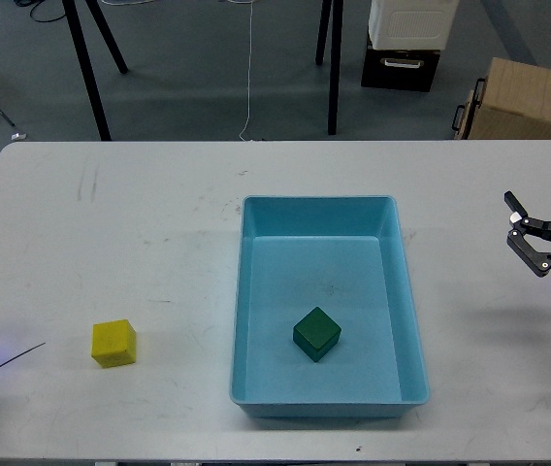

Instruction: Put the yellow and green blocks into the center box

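One green block (316, 333) inside tray (406, 291); yellow block (113, 343) left of tray; right gripper (520, 228) right of tray, fingers parted, empty.

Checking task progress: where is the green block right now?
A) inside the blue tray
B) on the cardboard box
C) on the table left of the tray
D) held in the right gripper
A: the green block sits on the floor of the tray, while the yellow block lies on the table outside it.
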Action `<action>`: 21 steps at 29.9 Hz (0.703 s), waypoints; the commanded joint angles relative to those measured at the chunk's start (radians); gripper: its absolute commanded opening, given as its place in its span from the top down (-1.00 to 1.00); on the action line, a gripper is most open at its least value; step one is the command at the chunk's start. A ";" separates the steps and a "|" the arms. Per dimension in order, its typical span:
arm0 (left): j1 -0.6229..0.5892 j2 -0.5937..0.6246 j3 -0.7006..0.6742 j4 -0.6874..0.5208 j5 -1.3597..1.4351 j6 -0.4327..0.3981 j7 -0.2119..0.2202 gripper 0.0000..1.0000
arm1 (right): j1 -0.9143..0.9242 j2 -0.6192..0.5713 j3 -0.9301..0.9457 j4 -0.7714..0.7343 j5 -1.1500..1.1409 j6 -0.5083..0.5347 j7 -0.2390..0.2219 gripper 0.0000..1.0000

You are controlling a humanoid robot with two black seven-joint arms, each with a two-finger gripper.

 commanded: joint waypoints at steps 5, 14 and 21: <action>-0.110 0.094 -0.080 -0.039 0.049 0.000 -0.032 -1.00 | -0.041 0.016 0.039 0.091 -0.004 -0.086 0.002 -1.00; -0.123 0.523 -0.067 -0.103 0.039 0.000 -0.159 -1.00 | -0.059 0.087 0.120 0.102 0.005 -0.100 0.000 -1.00; -0.303 0.760 0.171 -0.085 0.388 0.000 -0.157 -1.00 | -0.059 0.111 0.169 0.107 0.014 -0.099 0.000 -1.00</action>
